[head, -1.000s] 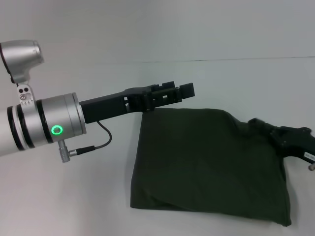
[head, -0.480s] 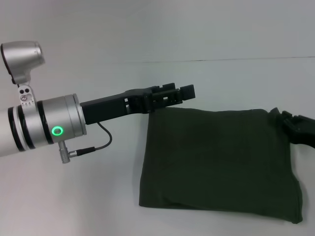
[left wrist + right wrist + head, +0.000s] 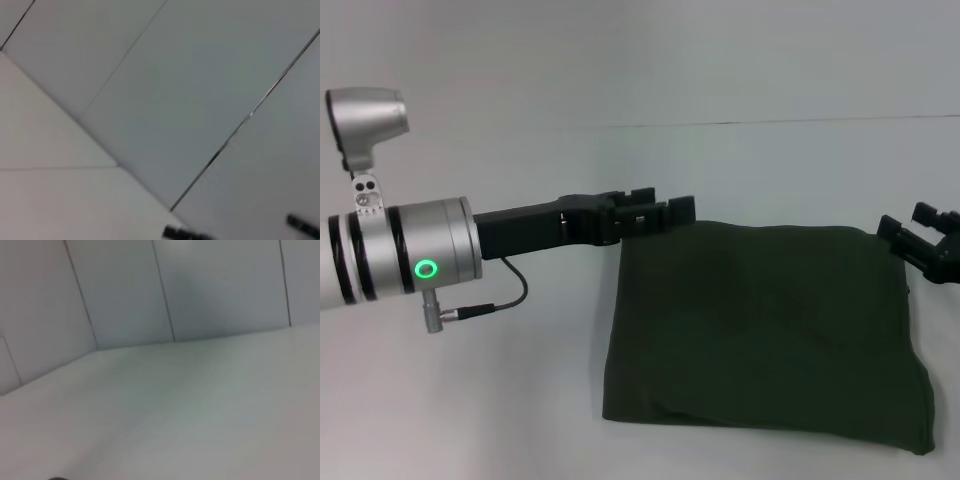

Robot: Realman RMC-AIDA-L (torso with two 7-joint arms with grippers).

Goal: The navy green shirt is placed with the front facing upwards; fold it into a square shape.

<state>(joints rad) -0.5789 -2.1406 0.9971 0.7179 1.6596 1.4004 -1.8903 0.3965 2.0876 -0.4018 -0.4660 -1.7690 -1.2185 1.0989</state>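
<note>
The navy green shirt (image 3: 760,330) lies flat on the white table (image 3: 470,400) as a folded, roughly square dark olive bundle, with plain fabric on top. My left gripper (image 3: 662,207) hovers just above and beside the shirt's far left corner, its fingers apart and holding nothing. My right gripper (image 3: 917,228) stands open just off the far right corner, clear of the cloth. Neither wrist view shows the shirt.
The left arm's silver wrist (image 3: 410,255), with its green light and cable, reaches in from the left. Bare white table surrounds the shirt, and a seam line (image 3: 770,123) runs across the far side. Both wrist views show only pale panels.
The shirt's far edge has settled flat on the table. My right gripper has let go of the far right corner and opened. My left gripper has drawn back to the left and slightly lower.
</note>
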